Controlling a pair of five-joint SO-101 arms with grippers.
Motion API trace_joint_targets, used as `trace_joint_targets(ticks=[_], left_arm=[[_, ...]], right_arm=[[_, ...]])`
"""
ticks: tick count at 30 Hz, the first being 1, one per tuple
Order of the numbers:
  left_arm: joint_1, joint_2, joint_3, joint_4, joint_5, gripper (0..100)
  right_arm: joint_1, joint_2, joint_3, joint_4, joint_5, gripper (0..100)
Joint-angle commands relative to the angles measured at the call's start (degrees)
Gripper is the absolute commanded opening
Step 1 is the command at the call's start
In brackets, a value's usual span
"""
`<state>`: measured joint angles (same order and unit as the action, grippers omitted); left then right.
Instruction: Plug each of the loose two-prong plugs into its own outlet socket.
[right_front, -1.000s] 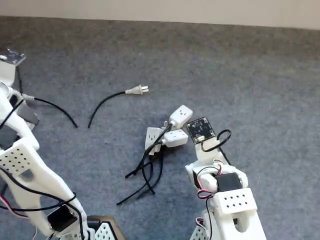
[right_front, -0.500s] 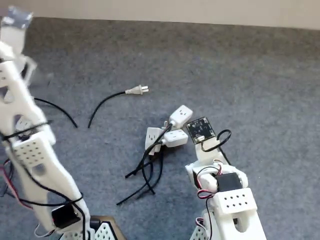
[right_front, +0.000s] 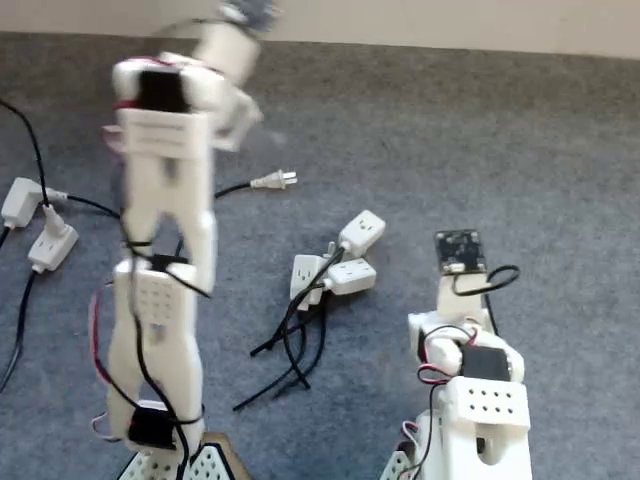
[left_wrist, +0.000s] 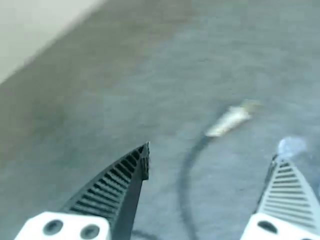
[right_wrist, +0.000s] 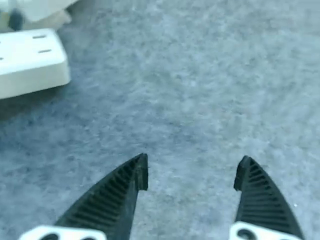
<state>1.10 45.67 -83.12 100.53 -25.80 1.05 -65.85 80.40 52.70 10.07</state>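
Note:
A loose white two-prong plug (right_front: 272, 181) on a black cord lies on the grey carpet; in the left wrist view the plug (left_wrist: 232, 119) is blurred, just beyond my open left gripper (left_wrist: 210, 157), which holds nothing. The left arm (right_front: 165, 150) stands tall over the carpet left of the plug. Three white outlet sockets (right_front: 350, 276) lie bunched mid-floor with tangled black cords. My right gripper (right_wrist: 192, 162) hangs open over bare carpet, with one socket (right_wrist: 30, 60) off to its side. The right arm (right_front: 465, 340) is to the right of the sockets.
Two more white plug or socket pieces (right_front: 35, 225) on black cords lie at the far left. Black cords (right_front: 290, 350) trail toward the front from the socket bunch. Open carpet stretches across the back and right, up to a pale wall.
The left arm swung from the far left edge up and right to above the loose plug, uncovering the two white pieces at the left. The right arm shifted right, away from the sockets.

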Motion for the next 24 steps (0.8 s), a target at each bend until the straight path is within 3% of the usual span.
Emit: trace_joint_targets(ticks=[1, 7, 13, 18, 24], left_arm=[[10.68, -2.68, 8.04, 0.35, 0.53, 37], [19.82, -2.68, 19.56, 0.35, 0.26, 37], [25.45, -2.68, 28.79, 0.35, 0.53, 36], [22.81, -2.77, 36.97, 0.35, 3.6, 27], [15.52, -3.12, 44.79, 0.35, 7.56, 26]], right_arm=[[6.9, -1.19, -4.7, -0.57, -0.09, 27.4], [19.38, -1.19, -4.79, -0.57, 0.0, 27.4], [18.33, -1.19, 0.48, -4.44, 0.0, 27.4], [15.6, -1.19, 1.98, -5.49, 0.0, 27.4], [14.29, -1.19, 2.07, -5.49, 0.09, 27.4]])
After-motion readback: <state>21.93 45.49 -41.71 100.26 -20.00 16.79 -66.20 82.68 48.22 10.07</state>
